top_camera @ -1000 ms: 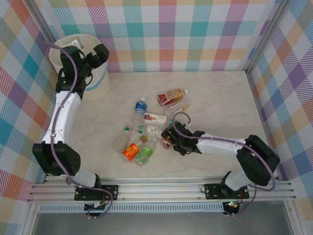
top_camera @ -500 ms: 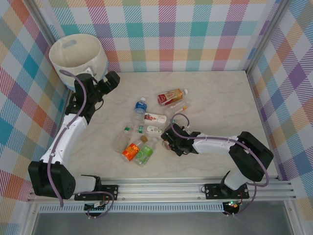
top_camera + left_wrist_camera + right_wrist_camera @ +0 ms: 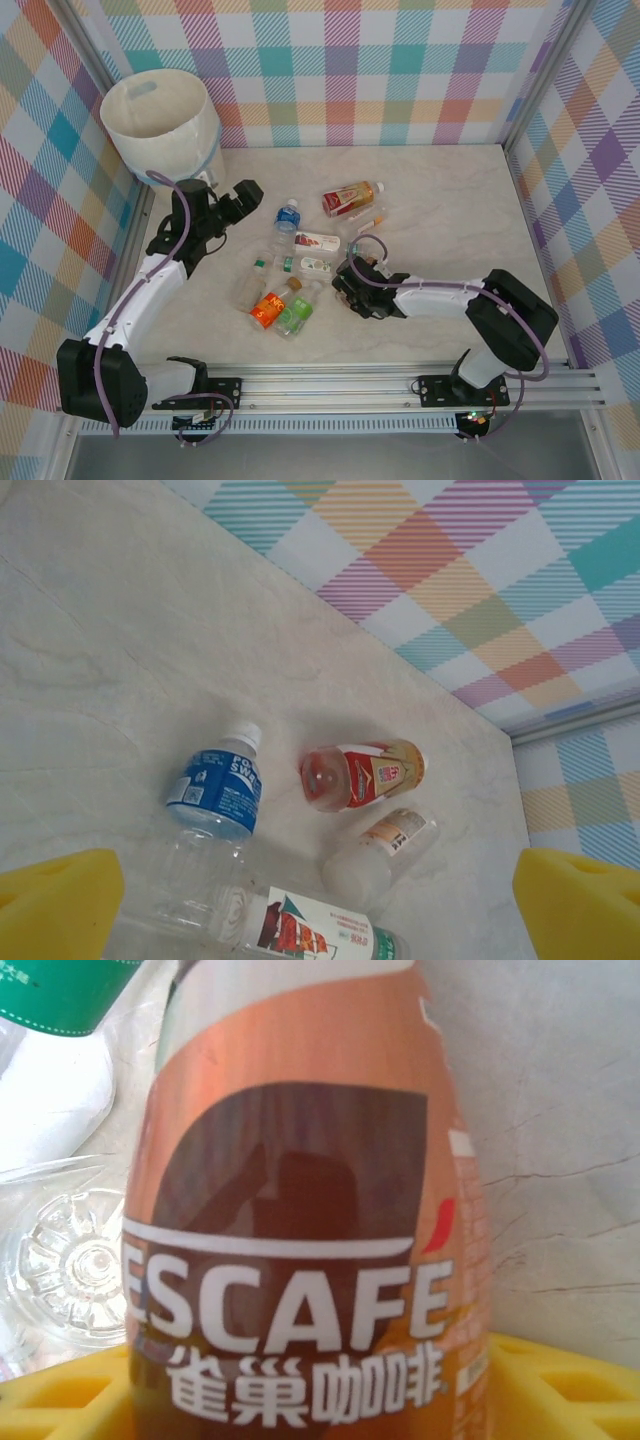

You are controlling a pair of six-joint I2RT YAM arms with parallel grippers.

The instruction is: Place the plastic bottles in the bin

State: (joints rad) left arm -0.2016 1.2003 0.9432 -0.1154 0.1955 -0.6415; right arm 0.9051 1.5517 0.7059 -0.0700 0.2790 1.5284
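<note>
Now the left tool [image 3: 250, 192] (spread, empty) has swung from the bin [image 3: 160, 120] toward the bottles [image 3: 300, 270]; right tool's grip unclear.

Yellow fingers [image 3: 55, 905] spread wide over the table [image 3: 120, 650] — blue-labelled bottle [image 3: 215, 790] beside red-labelled bottle [image 3: 362, 776].

Between the left yellow pads [image 3: 55, 900], a bottle [image 3: 215, 790] is showing a blue label and white cap, and beyond it a red-labelled bottle [image 3: 362, 775] is lying on the pale marbled table [image 3: 120, 660]. Against the right yellow jaws, an orange-and-brown Nescafe bottle [image 3: 300, 1240] is showing white lettering. The walls [image 3: 360, 70] are wearing pastel plaid.
</note>
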